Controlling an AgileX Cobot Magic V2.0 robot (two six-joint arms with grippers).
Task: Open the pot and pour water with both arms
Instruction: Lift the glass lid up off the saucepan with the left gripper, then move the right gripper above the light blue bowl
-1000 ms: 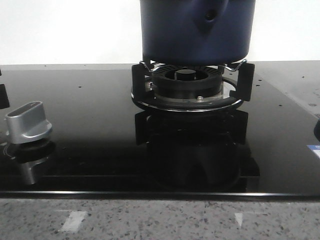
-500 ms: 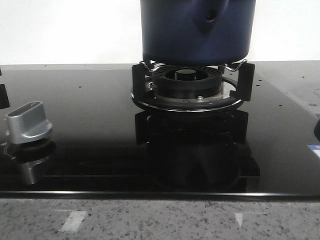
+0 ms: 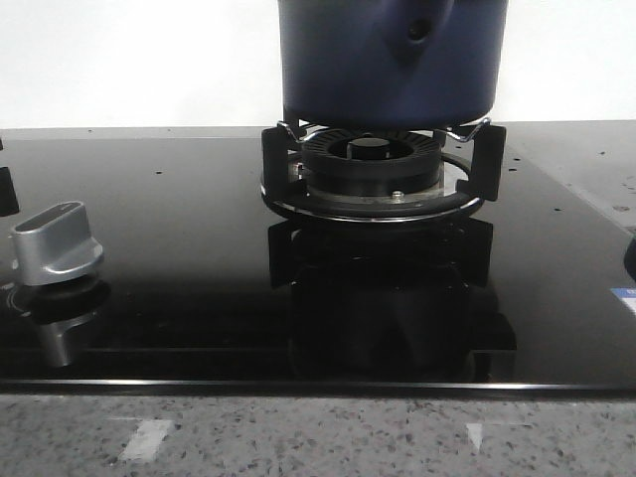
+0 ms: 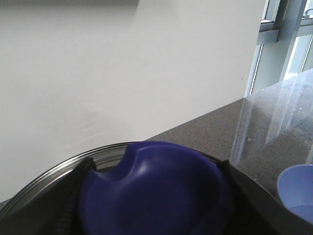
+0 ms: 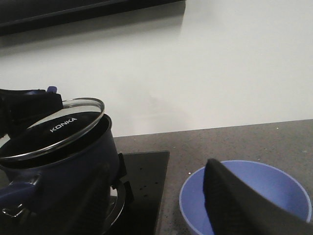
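Note:
The dark navy pot (image 3: 393, 60) stands on the gas burner (image 3: 373, 174), its handle stub (image 3: 415, 28) facing the camera. No gripper shows in the front view. In the left wrist view my left gripper (image 4: 155, 169) is shut on the blue lid knob (image 4: 156, 191), with the glass lid's steel rim (image 4: 44, 174) behind it. In the right wrist view the pot (image 5: 63, 171) carries the glass lid (image 5: 58, 127) marked KONKA, tilted with one side raised off the rim, and the left gripper (image 5: 29, 105) sits on top of it. My right gripper (image 5: 156, 196) is open and empty beside the pot.
A light blue bowl (image 5: 274, 188) stands on the grey counter right of the hob, also seen in the left wrist view (image 4: 298, 191). A silver stove knob (image 3: 58, 243) sits at the front left of the black glass hob (image 3: 179, 248). A white wall is behind.

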